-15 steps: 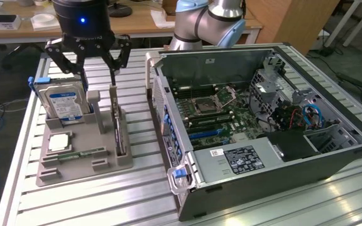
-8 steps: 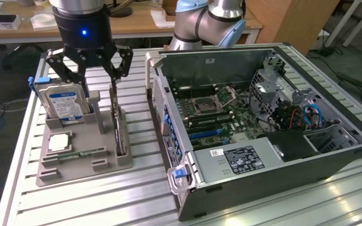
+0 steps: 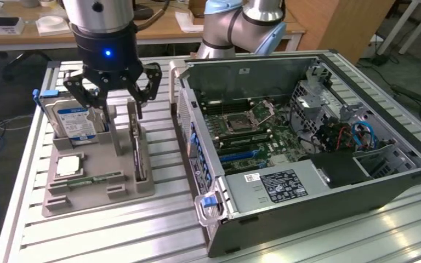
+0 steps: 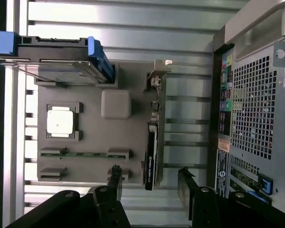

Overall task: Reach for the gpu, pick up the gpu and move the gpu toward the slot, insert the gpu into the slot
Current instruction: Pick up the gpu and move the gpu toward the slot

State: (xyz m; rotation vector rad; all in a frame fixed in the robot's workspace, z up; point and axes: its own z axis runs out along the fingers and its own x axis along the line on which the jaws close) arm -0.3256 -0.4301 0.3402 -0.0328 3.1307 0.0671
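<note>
End effector [image 3: 115,101] is hovering wide open and empty over the upright gpu [image 3: 138,148]; judging it best centring the card between both fingers [image 4: 115,183], clearing the hard drive [image 3: 75,123] alongside.

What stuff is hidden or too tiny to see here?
Thin green-and-dark gpu card: exterior view, edge-on, far end behind the open black gripper.
Long plastic slot on the green motherboard: exterior view, too small to see its contacts.
Blue-labelled silver hard drive: exterior view, label print too small; wrist view, cut off by the picture edge.
</note>
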